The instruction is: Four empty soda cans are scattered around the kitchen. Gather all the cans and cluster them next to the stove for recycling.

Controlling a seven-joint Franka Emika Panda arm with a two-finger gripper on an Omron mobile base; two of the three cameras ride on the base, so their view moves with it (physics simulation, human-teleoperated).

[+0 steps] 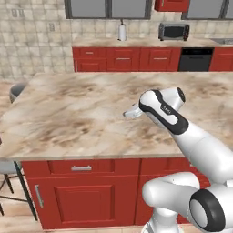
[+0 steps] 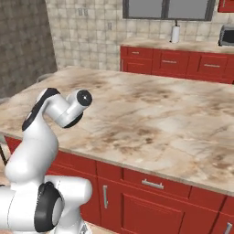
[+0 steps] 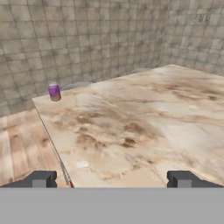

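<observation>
A beige marbled island countertop (image 1: 91, 113) on red cabinets (image 1: 82, 195) is shown, with the white arm (image 1: 195, 141) raised above its near edge. In the hand view the gripper (image 3: 111, 178) is seen with its fingertips (image 3: 41, 178) set wide apart and nothing held between them. A purple soda can (image 3: 54, 92) is seen standing upright at the far left corner of the countertop, well apart from the gripper. Against the far tiled wall, a paper-towel roll (image 1: 122, 32) and a toaster oven (image 1: 174, 31) are placed on the back counter.
</observation>
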